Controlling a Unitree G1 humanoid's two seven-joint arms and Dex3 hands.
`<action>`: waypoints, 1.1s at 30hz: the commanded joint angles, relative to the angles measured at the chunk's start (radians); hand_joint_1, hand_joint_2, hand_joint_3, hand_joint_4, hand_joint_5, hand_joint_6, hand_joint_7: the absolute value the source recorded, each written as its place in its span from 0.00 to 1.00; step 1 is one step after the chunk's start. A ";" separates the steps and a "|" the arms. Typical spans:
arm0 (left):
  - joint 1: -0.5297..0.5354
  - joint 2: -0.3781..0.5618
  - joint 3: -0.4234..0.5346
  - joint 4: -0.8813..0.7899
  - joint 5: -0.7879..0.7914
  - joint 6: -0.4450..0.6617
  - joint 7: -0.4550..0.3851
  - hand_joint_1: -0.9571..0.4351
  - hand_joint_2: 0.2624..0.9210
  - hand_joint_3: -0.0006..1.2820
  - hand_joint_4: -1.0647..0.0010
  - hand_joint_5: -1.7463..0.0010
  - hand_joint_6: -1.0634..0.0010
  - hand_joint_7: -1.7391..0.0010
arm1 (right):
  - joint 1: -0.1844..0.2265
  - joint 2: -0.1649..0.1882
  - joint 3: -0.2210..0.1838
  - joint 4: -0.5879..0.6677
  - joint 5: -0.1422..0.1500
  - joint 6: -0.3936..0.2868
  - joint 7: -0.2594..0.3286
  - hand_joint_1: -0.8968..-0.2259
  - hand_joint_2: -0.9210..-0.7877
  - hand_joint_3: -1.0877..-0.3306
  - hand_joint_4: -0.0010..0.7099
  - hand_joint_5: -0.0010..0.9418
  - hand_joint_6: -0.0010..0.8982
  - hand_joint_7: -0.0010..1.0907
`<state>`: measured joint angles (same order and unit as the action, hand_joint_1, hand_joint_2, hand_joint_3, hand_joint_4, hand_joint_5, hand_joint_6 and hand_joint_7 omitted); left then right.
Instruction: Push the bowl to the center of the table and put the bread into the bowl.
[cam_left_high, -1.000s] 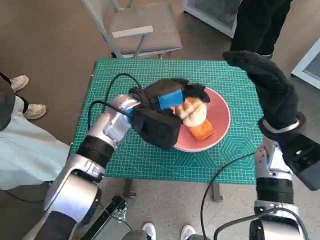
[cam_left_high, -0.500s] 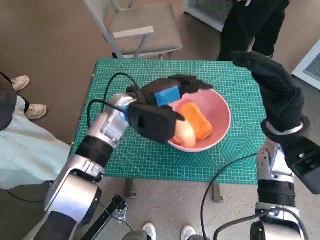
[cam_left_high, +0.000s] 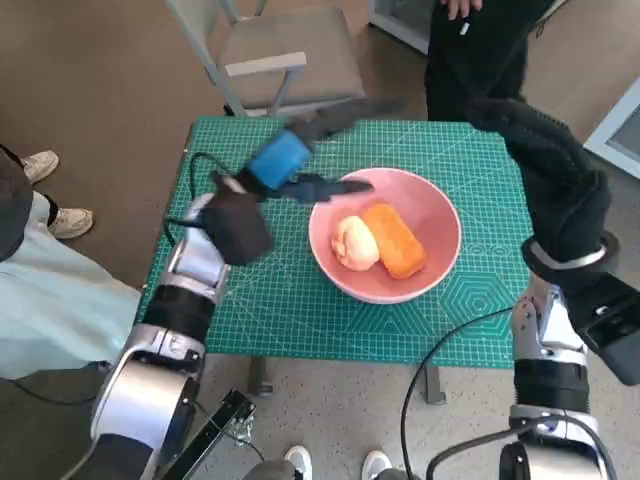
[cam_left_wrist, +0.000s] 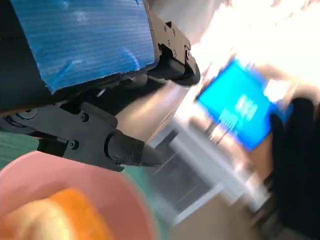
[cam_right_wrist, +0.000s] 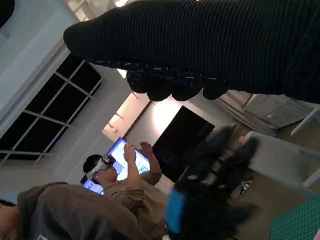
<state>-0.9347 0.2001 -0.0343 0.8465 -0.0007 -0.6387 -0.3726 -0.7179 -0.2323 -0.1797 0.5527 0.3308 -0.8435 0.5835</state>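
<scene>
The pink bowl (cam_left_high: 432, 268) stands on the green mat, right of the table's middle. In it lie a pale round bread (cam_left_high: 353, 243) and an orange bread (cam_left_high: 397, 242), side by side. My left hand (cam_left_high: 285, 160) hangs blurred in the air above the bowl's left rim, fingers spread and holding nothing. The left wrist view shows the same hand (cam_left_wrist: 80, 40) over the bowl's rim (cam_left_wrist: 75, 167) and the bread (cam_left_wrist: 65, 215). My gloved right hand (cam_left_high: 548, 165) is raised over the table's right edge, also holding nothing; the glove (cam_right_wrist: 200, 45) spans the right wrist view.
The table's green mat (cam_left_high: 250, 300) has bare room left of the bowl. A grey chair (cam_left_high: 290, 50) stands behind the table, and a person in dark clothes (cam_left_high: 480, 50) stands at the back right. Another person's leg (cam_left_high: 40, 290) is at the left.
My left hand let go of the pale bread, which now lies in the bowl, then lifted up and to the left off the bowl. The right hand hardly moved.
</scene>
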 joint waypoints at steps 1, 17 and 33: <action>0.083 -0.047 0.059 -0.123 -0.100 -0.015 0.015 0.42 1.00 0.13 0.45 0.93 0.61 0.69 | 0.004 0.006 -0.004 0.021 -0.033 0.003 -0.042 0.38 0.00 0.51 0.38 0.00 0.00 0.58; 0.298 -0.133 0.119 -0.475 -0.275 0.100 0.046 0.42 1.00 0.25 0.66 0.92 0.93 0.50 | -0.019 0.027 0.000 0.038 -0.083 0.027 -0.167 0.41 0.00 0.46 0.38 0.00 0.02 0.56; 0.327 -0.103 0.163 -0.479 -0.275 0.096 0.033 0.36 1.00 0.23 0.70 0.95 0.87 0.60 | -0.043 0.025 0.011 0.074 -0.076 0.028 -0.162 0.41 0.00 0.45 0.37 0.00 0.02 0.55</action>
<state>-0.6180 0.0860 0.1197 0.3692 -0.2745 -0.5355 -0.3352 -0.7636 -0.2116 -0.1729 0.6039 0.2671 -0.8245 0.4220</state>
